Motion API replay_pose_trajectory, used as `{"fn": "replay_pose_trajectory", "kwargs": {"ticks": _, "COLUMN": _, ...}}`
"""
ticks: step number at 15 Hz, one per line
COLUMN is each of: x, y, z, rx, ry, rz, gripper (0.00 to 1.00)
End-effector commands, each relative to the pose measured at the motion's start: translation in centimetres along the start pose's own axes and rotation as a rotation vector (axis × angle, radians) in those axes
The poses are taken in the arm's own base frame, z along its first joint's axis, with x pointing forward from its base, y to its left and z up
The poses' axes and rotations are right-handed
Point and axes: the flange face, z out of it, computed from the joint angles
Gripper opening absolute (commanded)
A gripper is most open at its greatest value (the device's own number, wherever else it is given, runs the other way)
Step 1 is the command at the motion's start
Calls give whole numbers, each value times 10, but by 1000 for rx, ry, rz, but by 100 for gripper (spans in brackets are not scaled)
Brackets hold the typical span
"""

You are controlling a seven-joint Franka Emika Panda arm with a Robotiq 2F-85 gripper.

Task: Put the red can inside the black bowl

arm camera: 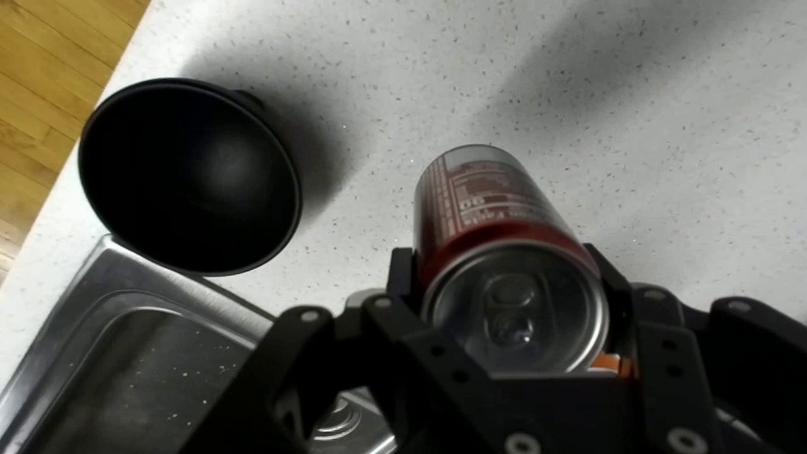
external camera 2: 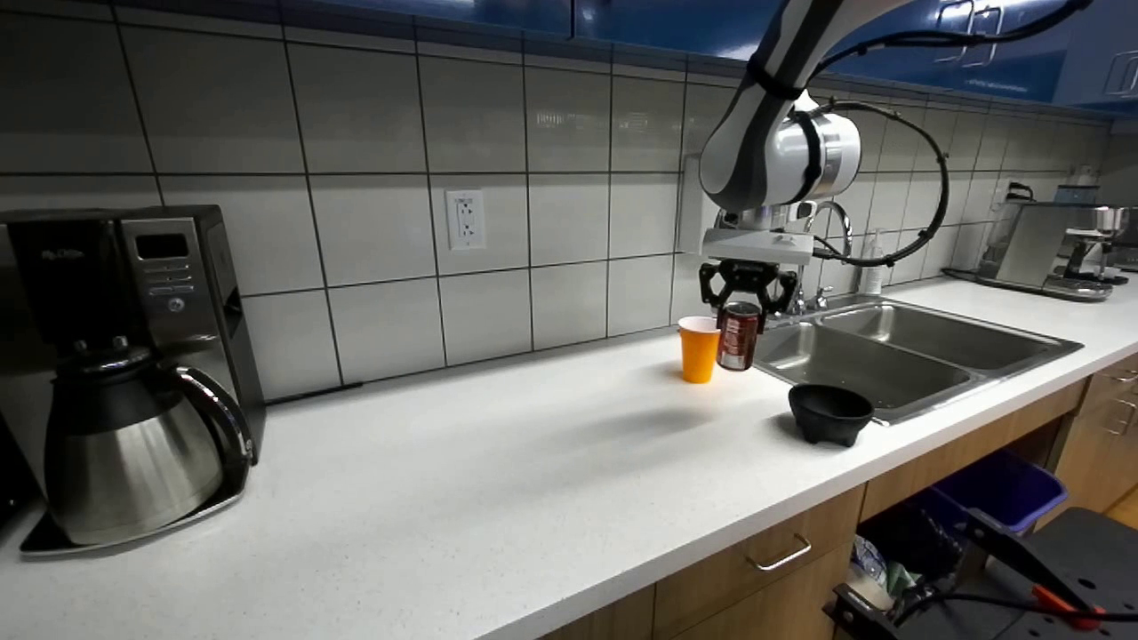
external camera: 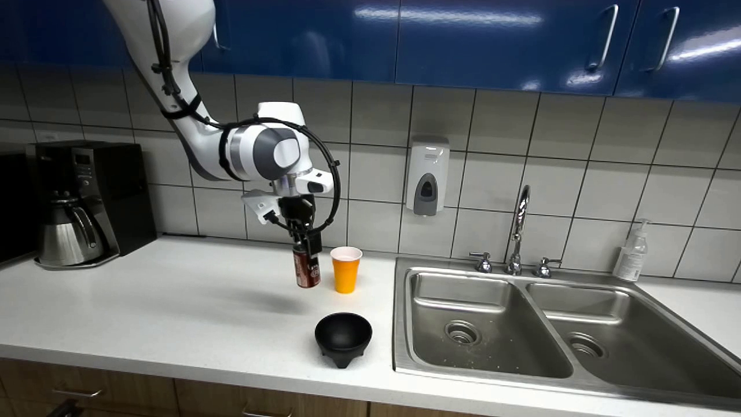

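The red can [external camera 2: 739,338] hung nearly upright above the bench [external camera: 173,307], its silvery top and pull tab facing the wrist camera. The claw [arm camera: 509,277] had hold of it, a finger against either side of its upper part, the two set apart by just the can's width.

The orange cup [external camera: 345,273], white at the rim, stood upright on the bench near the can; an exterior view showed a narrow gap between them. The black bowl [external camera: 343,341] sat on small feet closer to the bench's front edge, opening upward, apart from both. Beside it was the corner of the steel double sink [external camera: 402,330], with a chrome faucet [external camera: 517,234] behind the basins and a pump bottle [external camera: 633,255] by its back edge.

Farther out, a soap dispenser [external camera: 428,176] hung on the tiled wall [external camera: 370,226]. Well away from the sink stood a coffee maker [external camera 2: 173,253], a steel carafe [external camera 2: 133,453] on its base. Blue cabinets [external camera: 486,40] ran overhead, the white arm [external camera: 249,150] hanging down before them.
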Motion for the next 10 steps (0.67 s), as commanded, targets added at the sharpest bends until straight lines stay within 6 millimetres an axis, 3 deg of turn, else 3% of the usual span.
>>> {"fn": "replay_pose_trajectory", "kwargs": {"ticks": 1, "x": 2, "y": 23, "z": -13, "rx": 5, "ry": 7, "rz": -1, "gripper": 38}}
{"fn": "replay_pose_trajectory", "kwargs": {"ticks": 10, "x": 11, "y": 70, "z": -12, "rx": -24, "ry": 2, "rz": 61, "gripper": 38}}
